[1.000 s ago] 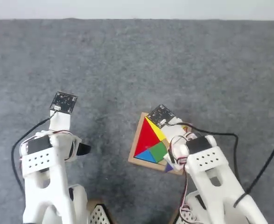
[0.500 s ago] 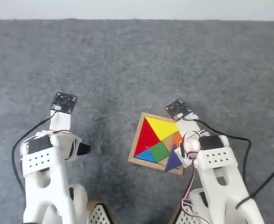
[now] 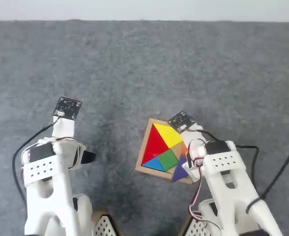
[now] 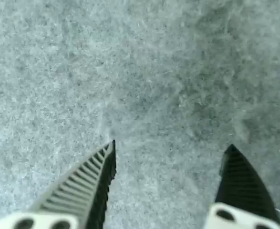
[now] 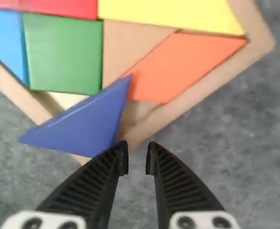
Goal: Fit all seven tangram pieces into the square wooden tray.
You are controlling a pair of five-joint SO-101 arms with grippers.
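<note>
The square wooden tray (image 3: 145,146) lies on the grey carpet and holds a red triangle (image 3: 154,142), a yellow triangle (image 3: 170,133), a light blue triangle (image 3: 153,163), a green square (image 3: 168,159) and an orange parallelogram (image 5: 178,67). A dark blue triangle (image 5: 82,126) lies askew across the tray's near rim (image 5: 187,102), with one corner touching the orange piece. My right gripper (image 5: 136,155) is just outside that rim beside the blue triangle, shut to a narrow slit with nothing in it. My left gripper (image 4: 171,152) hangs open over bare carpet, far left of the tray.
Bare wood (image 5: 130,40) shows inside the tray between the green square and the orange piece. The right arm (image 3: 215,160) covers the tray's right corner. The left arm (image 3: 50,164) stands at the front left. Grey carpet (image 3: 144,69) stretches behind.
The right arm shifted a little right, then came back slightly left. The dark blue triangle came further into view and slid a little toward the tray's near rim. The left arm stayed still.
</note>
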